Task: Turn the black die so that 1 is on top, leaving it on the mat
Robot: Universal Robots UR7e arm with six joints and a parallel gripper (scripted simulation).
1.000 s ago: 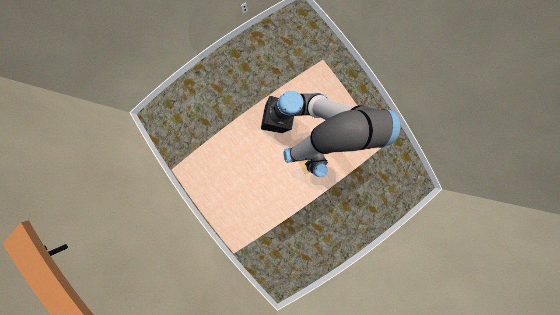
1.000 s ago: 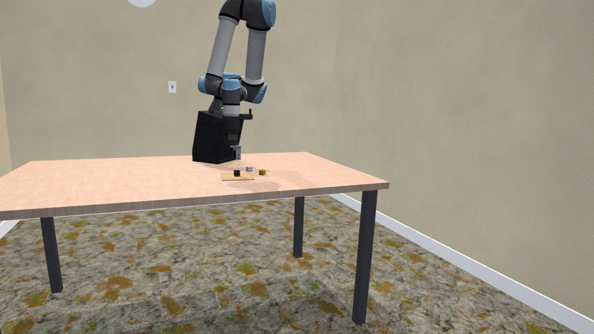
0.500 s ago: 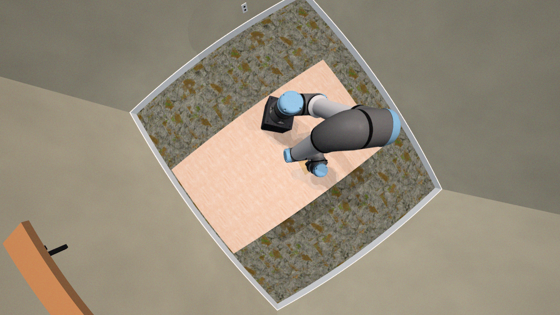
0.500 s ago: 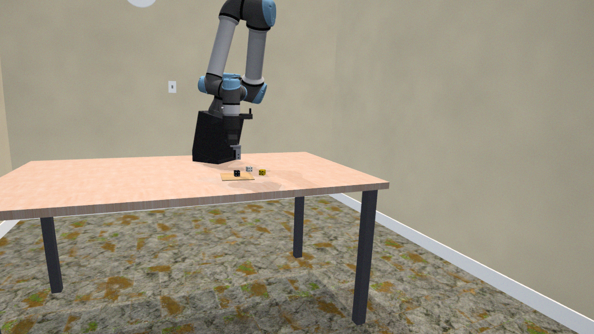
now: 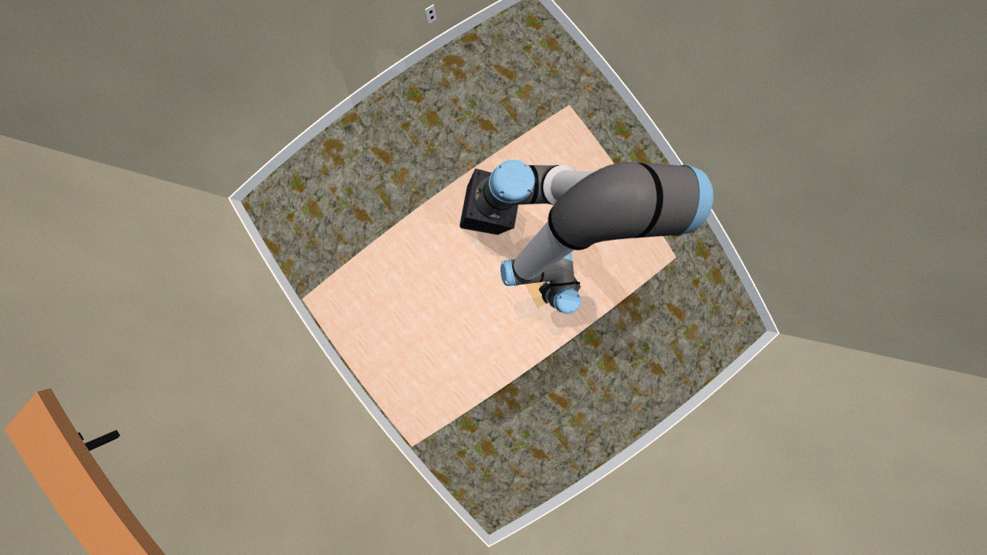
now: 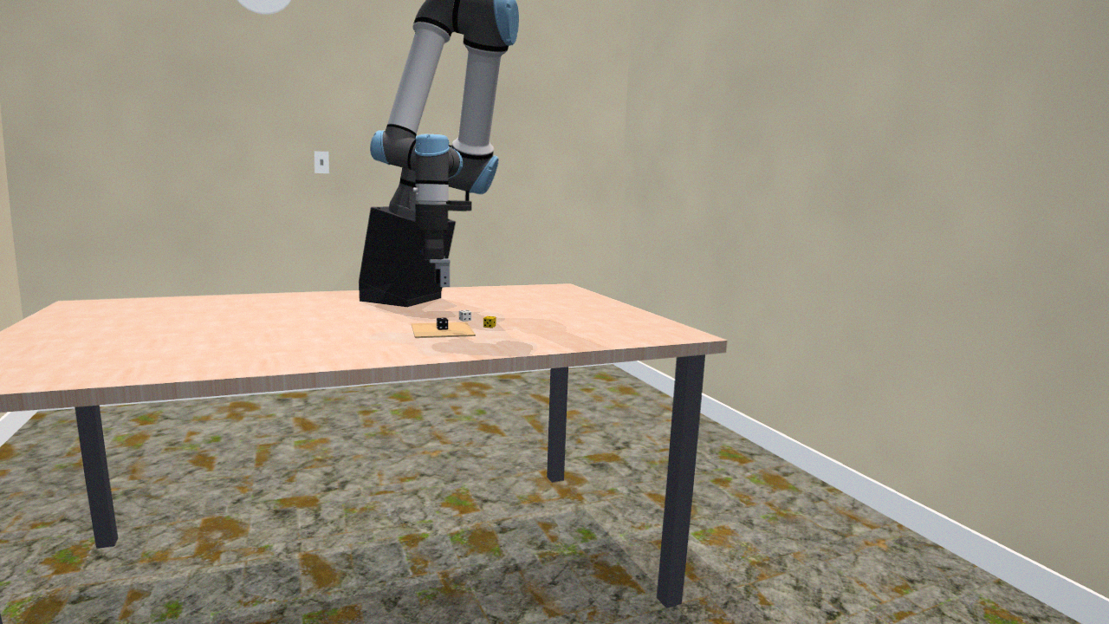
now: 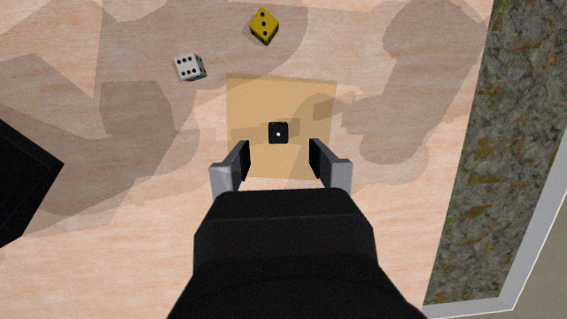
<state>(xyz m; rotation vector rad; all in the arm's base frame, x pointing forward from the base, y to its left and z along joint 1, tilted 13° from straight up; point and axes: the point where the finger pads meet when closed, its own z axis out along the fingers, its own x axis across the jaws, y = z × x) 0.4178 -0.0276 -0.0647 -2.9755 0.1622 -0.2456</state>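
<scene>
The black die (image 7: 278, 132) lies flat on the tan mat (image 7: 280, 120), well inside its edges, with a single white pip on top. It also shows in the exterior view (image 6: 442, 323) on the mat (image 6: 443, 331). My gripper (image 7: 279, 151) hangs well above the die, pointing straight down, open and empty, its two fingers on either side of the die in the wrist view. In the side view the gripper (image 6: 440, 273) is clear of the table. In the overhead view the arm hides the dice, and only a corner of the mat (image 5: 535, 295) shows.
A white die (image 7: 190, 66) and a yellow die (image 7: 264, 25) showing three pips lie on the table beyond the mat, apart from each other. The robot's black base (image 6: 397, 260) stands behind. The table edge (image 7: 465, 146) runs along the right.
</scene>
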